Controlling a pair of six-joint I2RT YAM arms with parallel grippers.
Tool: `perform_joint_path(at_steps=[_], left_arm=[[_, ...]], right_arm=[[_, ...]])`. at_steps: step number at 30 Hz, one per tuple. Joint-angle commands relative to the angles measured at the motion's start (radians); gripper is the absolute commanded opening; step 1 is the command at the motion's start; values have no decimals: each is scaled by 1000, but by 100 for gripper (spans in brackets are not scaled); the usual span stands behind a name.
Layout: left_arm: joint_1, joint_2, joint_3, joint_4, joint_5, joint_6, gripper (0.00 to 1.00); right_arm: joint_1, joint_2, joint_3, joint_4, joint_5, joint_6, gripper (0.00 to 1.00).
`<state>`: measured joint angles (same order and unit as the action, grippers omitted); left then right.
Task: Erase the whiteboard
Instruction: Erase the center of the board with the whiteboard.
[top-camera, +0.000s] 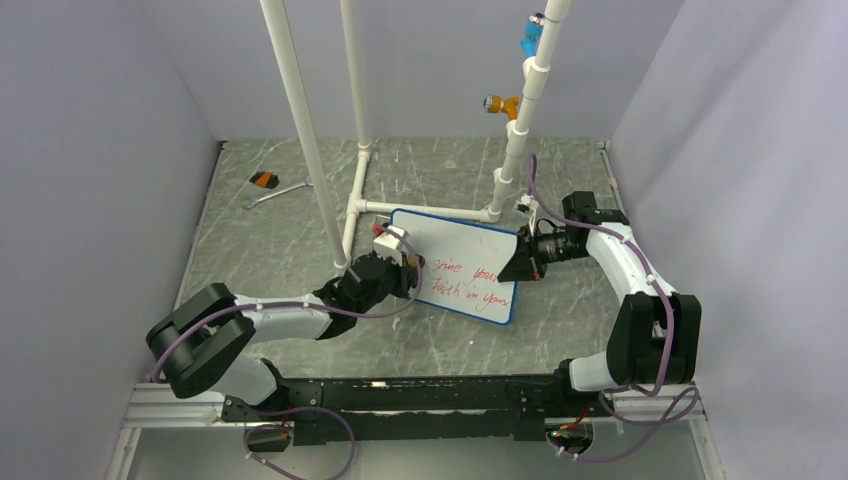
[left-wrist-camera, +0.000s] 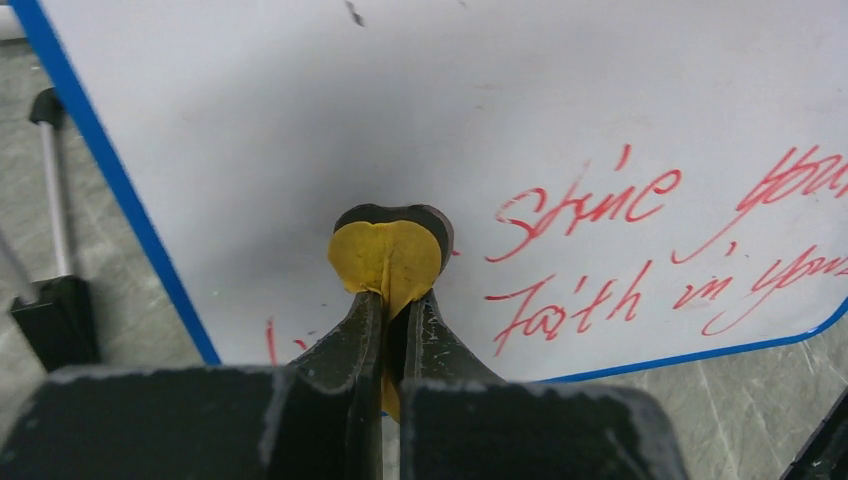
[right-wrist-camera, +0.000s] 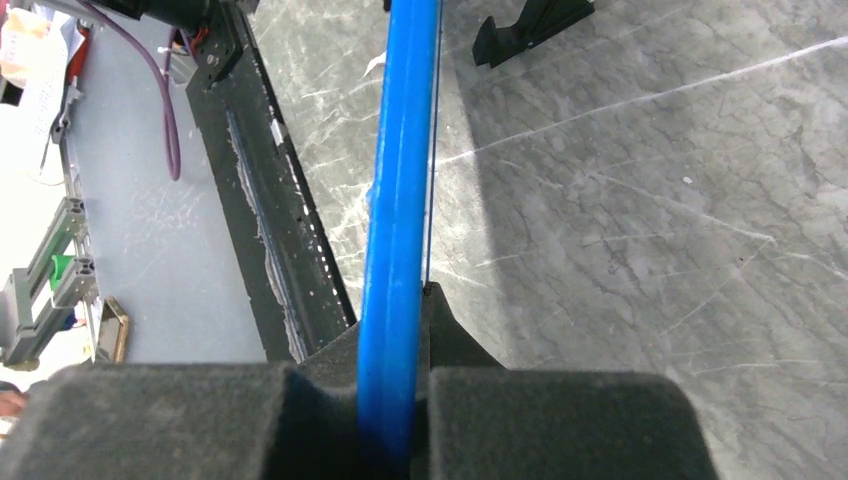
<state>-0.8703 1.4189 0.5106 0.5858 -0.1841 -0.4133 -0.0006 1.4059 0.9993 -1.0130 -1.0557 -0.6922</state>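
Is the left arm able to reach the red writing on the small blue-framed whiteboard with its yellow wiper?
Probably yes. The left gripper, shut on the yellow pad, sits at the face of the blue-framed whiteboard, just beside the red handwriting, with nothing between them. The right gripper grips the board's blue edge.

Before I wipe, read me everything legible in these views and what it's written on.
"Shine your": upper line, red handwriting on the whiteboard; first word may be "Strine".
"Faith in your": lower line, same board.
Red strokes beside the yellow pad in the left end effector: partly hidden, unreadable.
No other readable text.
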Motion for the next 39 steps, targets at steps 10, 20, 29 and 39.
perform_joint_path(at_steps=[10, 20, 29, 39], left_arm=[[-14, -24, -21, 14, -4, -55, 0], [11, -35, -27, 7, 70, -66, 0], [-48, -48, -32, 30, -11, -42, 0], [82, -205, -101, -3, 53, -52, 0]], right_arm=[[33, 8, 29, -67, -63, -57, 0], [31, -23, 18, -45, -56, -41, 0], [31, -41, 12, -45, -58, -44, 0], [32, -49, 10, -45, -59, -47, 0]])
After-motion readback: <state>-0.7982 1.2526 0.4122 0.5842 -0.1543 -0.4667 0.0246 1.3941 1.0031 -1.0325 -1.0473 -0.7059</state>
